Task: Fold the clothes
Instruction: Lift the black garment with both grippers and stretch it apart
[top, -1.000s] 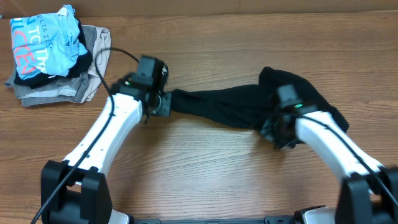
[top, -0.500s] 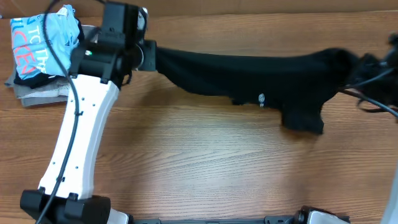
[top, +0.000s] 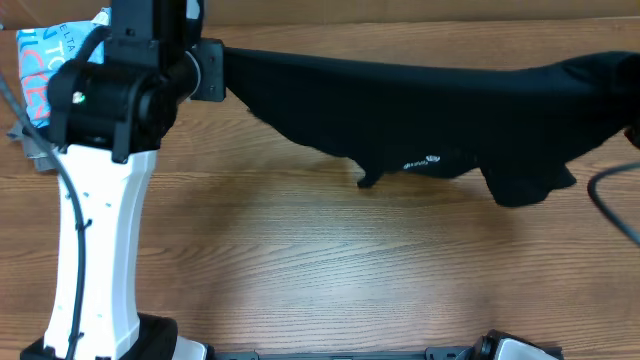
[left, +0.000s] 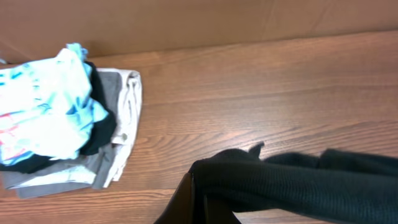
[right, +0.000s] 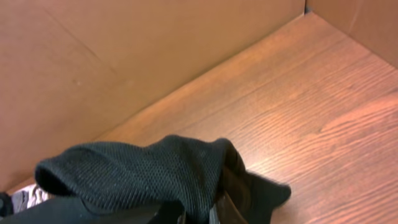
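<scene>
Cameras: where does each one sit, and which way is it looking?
Overhead: above the table, looking straight down at the stretched garment; left arm and left gripper show.
Left wrist: on the left arm, looking across the table at the pile of clothes; its gripper barely shows.
Right wrist: on the right arm, facing the cardboard wall; right gripper shows, mostly under the garment.
Shared: all see the garment; overhead and left wrist both see the pile.

Place: a robotics lab test bench.
Counter: wood-grain counter (top: 330, 270) filling the overhead view.
Walls: plain brown cardboard wall (right: 124, 62) closing it off along 12 o'clock.
Machinery: white cabled robot arm (top: 95, 240) at 8 o'clock.
Props: stack of spare garments (left: 62, 137) at 10 o'clock.
</scene>
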